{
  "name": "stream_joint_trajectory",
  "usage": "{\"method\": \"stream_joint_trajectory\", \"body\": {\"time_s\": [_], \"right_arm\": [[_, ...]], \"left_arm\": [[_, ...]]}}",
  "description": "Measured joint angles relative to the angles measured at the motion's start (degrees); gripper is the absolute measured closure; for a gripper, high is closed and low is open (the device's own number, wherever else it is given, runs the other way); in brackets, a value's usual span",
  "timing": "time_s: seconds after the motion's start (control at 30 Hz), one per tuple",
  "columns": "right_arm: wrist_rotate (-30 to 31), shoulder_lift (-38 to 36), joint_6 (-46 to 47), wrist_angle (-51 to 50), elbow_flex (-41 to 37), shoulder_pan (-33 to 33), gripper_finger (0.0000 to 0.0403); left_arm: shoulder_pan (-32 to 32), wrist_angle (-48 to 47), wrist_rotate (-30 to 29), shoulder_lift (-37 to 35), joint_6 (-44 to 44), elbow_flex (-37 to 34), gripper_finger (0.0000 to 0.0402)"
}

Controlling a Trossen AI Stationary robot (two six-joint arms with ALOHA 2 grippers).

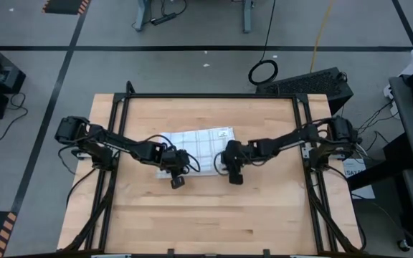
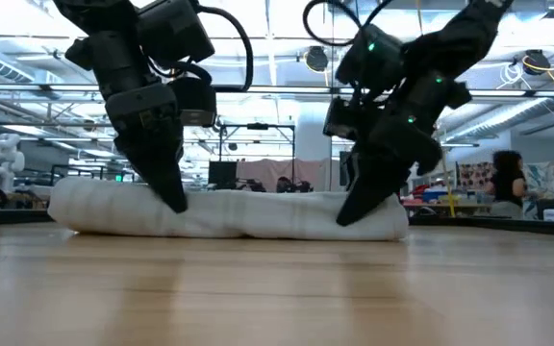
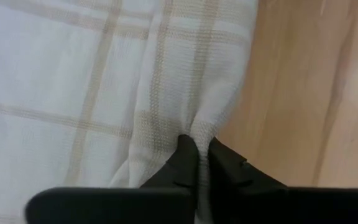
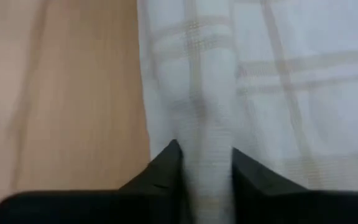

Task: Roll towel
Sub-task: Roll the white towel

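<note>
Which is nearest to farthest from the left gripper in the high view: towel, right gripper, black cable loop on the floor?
1. towel: the left gripper is pinching its near edge.
2. right gripper: across the towel, on its other end.
3. black cable loop: on the floor beyond the table's far edge.

Your two arms are dark, near-black, built from chunky jointed segments, with black cables looping off the links in the low view. You can see small green lights glowing on the right arm's housing. Each gripper, left gripper (image 3: 202,155) and right gripper (image 4: 205,158), ends in two matte black, wedge-shaped fingers (image 3: 185,163) tapering to narrow tips.
</note>
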Motion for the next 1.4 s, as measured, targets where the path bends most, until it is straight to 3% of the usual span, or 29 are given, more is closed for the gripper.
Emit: {"method": "stream_joint_trajectory", "body": {"time_s": [0.2,0.33,0.43,0.63,0.77,0.9,1.03,1.2,1.33,1.4], "right_arm": [[-11.2,0.0,4.1,-1.1,0.0,-5.2,0.0390],[-17.3,0.0,9.4,-4.0,0.0,-8.6,0.0378],[-21.8,0.0,14.5,-6.2,0.0,-11.7,0.0366],[-27.1,0.1,16.1,-6.6,0.0,-15.1,0.0374],[-30.3,0.1,17.4,-7.5,0.0,-14.9,0.0373],[-31.5,0.1,18.3,-8.5,0.0,-14.4,0.0365],[-31.4,0.1,17.8,-8.3,0.0,-14.3,0.0363],[-28.4,-0.5,14.2,-8.6,0.0,-14.2,0.0339],[-27.9,-3.6,10.8,-9.5,-0.1,-13.6,0.0293],[-25.2,-6.6,8.6,-11.0,0.0,-12.2,0.0268]], "left_arm": [[-0.7,-0.9,0.6,-2.7,0.0,0.0,0.0266],[-1.7,0.3,-2.5,-7.4,-1.2,0.0,0.0173],[-5.4,5.2,-12.3,-9.0,2.9,0.0,0.0118],[-13.4,14.1,-28.1,-0.5,17.0,-0.4,0.0079],[-13.8,14.6,-32.7,5.7,18.3,-0.3,0.0077],[-13.2,14.8,-32.7,9.0,18.6,-0.3,0.0088],[-11.7,14.5,-29.8,10.2,18.2,-0.3,0.0132],[-9.7,14.9,-23.9,9.0,15.3,-0.3,0.0239],[-8.0,14.8,-15.2,6.4,12.6,-0.3,0.0351],[-6.9,14.2,-11.7,5.2,10.8,-0.3,0.0383]]}}
